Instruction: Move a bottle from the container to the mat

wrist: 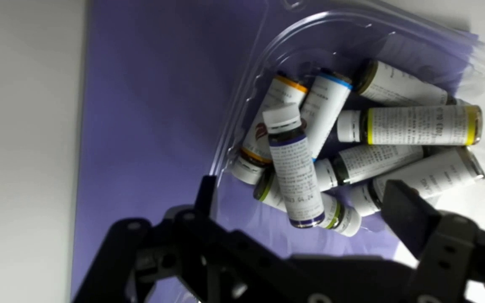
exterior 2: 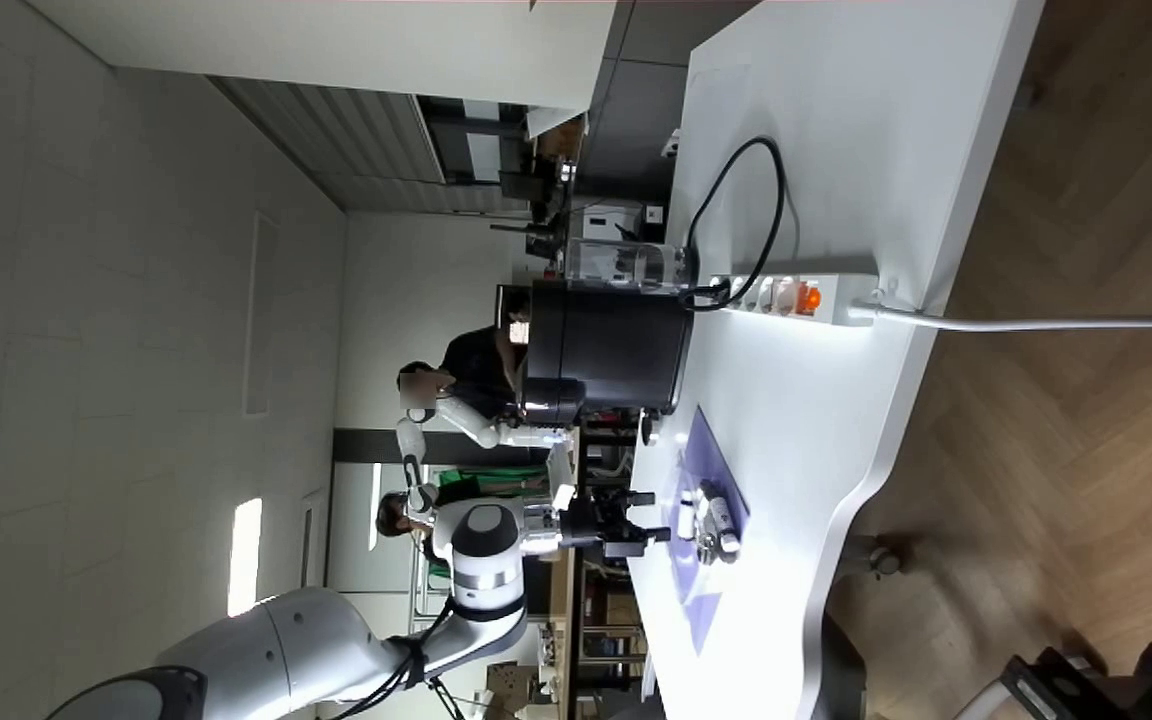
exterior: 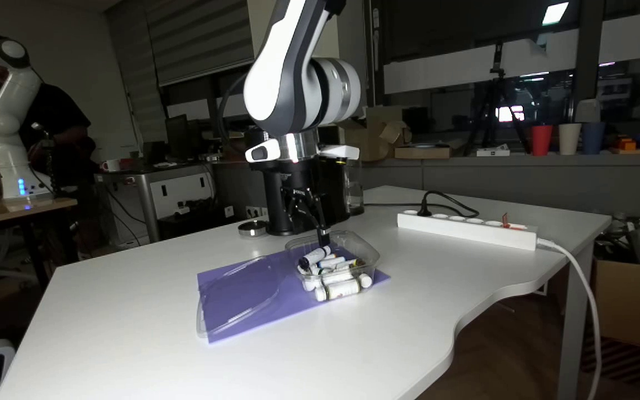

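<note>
A clear plastic container (exterior: 373,255) holds several small white-labelled bottles and rests on the purple mat (exterior: 289,294). Its rim (wrist: 339,16) and the mat (wrist: 154,105) also show in the wrist view. A bottle with purple bands (wrist: 295,176) lies on top of the others, across a green-banded one; it also shows in an exterior view (exterior: 314,256). My gripper (wrist: 301,192) is open and empty, pointing down over the container, its fingers wide apart with the purple-banded bottle's lower end between them in view. The gripper (exterior 2: 652,517) is above the bottles in both exterior views.
A clear lid (exterior: 242,319) lies on the mat beside the container. A tall black bin (exterior 2: 616,350) stands behind, with a round metal dish (exterior: 253,228) near its foot. A white power strip (exterior: 464,229) with cables lies on the table.
</note>
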